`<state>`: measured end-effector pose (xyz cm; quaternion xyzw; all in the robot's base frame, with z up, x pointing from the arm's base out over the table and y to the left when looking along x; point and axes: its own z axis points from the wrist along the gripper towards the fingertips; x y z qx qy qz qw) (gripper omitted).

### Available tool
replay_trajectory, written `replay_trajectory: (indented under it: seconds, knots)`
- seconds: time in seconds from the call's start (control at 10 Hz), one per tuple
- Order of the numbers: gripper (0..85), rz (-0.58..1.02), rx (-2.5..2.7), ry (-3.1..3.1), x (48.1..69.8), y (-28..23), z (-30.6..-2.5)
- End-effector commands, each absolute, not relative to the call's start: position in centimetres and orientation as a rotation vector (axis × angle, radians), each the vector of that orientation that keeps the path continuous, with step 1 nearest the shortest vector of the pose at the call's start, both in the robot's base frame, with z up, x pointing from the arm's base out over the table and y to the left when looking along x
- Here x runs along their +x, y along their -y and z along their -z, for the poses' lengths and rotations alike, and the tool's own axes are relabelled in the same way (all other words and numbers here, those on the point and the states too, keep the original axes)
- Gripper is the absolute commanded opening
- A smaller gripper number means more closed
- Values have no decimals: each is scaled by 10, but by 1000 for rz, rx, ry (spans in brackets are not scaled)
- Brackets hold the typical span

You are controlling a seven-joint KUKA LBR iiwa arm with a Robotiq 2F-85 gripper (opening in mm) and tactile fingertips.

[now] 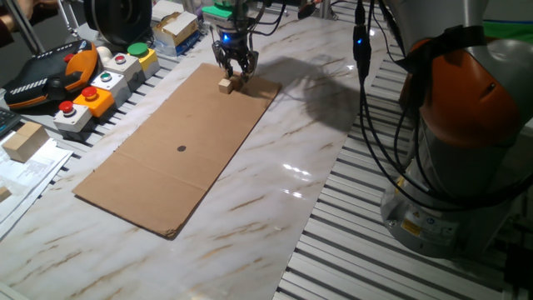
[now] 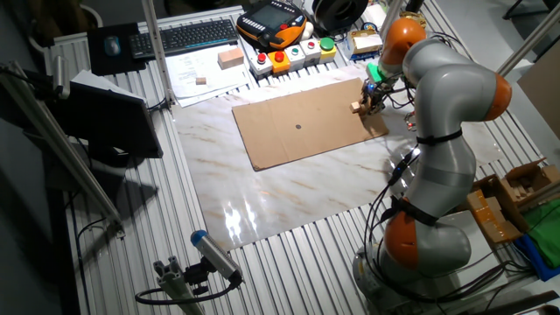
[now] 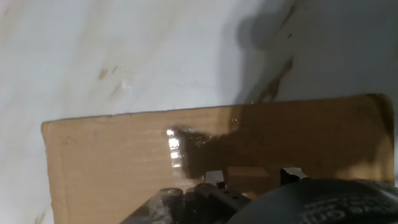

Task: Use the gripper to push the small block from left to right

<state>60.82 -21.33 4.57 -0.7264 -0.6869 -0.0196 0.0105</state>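
Observation:
A small wooden block [image 1: 226, 84] sits on a brown cardboard sheet [image 1: 179, 150] near its far right corner. My gripper [image 1: 236, 69], black with a blue light on the wrist, hangs low right over the block. In the hand view the block [image 3: 247, 175] lies between the two dark fingertips [image 3: 291, 175], with a small gap on the right side, so the jaws stand apart. In the other fixed view the block [image 2: 356, 108] sits just left of the gripper [image 2: 372, 98], near the edge of the cardboard [image 2: 297, 131].
Button boxes [image 1: 100, 92] and an orange and black pendant [image 1: 50, 75] line the cardboard's left side. A larger wooden block [image 1: 23, 140] lies on papers. The robot base [image 1: 466, 125] and cables [image 1: 366, 100] stand at the right. White marble surrounds the cardboard [image 3: 124, 56].

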Motion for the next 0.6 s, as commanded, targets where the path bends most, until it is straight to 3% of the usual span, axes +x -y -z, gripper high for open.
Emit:
replay_trajectory:
  seconds: [0.0,0.5]
  knots:
    - [507,62,-2269,2141,608,213,-45]
    - [433,66,-2257,2156,609,212,-43]
